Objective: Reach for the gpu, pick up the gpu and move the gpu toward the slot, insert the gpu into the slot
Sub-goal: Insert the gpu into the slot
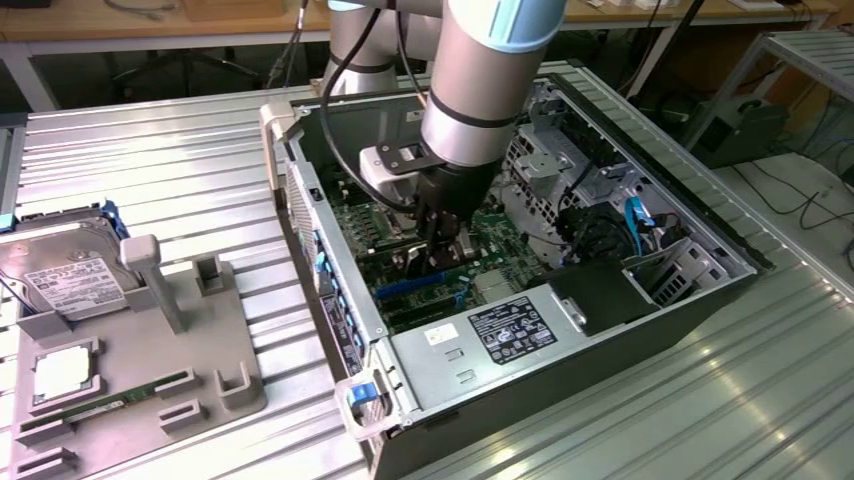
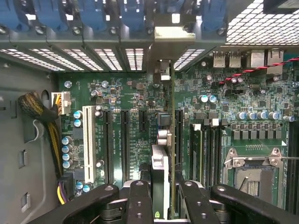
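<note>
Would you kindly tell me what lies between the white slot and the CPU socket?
In the wrist view, the gpu, edge-on in the gripper, plus black slots.

My pincer (image 1: 438,255) is down inside the open computer case (image 1: 694,225), closed on the gpu (image 2: 161,158), which stands on edge over the motherboard (image 2: 135,107). Room here is narrow. Toward the exterior view's left, the case's rear wall with its blue slot clips (image 2: 93,14) closes that side. Toward the exterior view's right, the metal drive cage (image 1: 561,165) and a blue cable (image 1: 638,222) crowd in. The power supply (image 1: 501,335) blocks the near end. Upright expansion slots (image 2: 108,144) flank the card on either side. Above the case the way is open. Outside, the bench (image 1: 174,160) has bare ribbed surface between the case and the grey holder (image 1: 200,350).
</note>
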You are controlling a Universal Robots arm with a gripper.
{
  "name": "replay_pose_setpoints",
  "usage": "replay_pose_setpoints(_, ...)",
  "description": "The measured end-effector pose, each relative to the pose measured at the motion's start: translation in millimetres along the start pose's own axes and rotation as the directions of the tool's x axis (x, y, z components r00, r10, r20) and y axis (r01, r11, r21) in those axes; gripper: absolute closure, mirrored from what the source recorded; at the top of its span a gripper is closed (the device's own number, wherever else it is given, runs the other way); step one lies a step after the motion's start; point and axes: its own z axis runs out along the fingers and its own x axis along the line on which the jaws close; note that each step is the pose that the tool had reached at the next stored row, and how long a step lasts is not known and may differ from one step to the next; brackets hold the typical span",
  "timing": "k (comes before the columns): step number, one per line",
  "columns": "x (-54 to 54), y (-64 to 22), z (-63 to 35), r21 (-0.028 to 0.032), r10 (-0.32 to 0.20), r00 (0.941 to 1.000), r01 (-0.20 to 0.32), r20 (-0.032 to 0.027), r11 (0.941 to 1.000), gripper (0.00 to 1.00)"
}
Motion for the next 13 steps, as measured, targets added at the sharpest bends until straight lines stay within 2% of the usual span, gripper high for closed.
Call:
replay_pose_setpoints(8,-0.1,3.1,2.4,-0.0003,0.000,1.0000,0.000,-0.0002,1.0000,0.72)
replay_pose_setpoints(10,-0.1,3.2,3.0,-0.0019,0.000,1.0000,0.000,0.0000,1.0000,0.72)
replay_pose_setpoints(11,-0.1,3.2,3.4,-0.0033,0.000,1.0000,0.000,0.0000,1.0000,0.72)
replay_pose_setpoints(13,-0.3,3.2,4.2,-0.0129,0.001,1.0000,-0.001,-0.0003,0.9999,0.72)
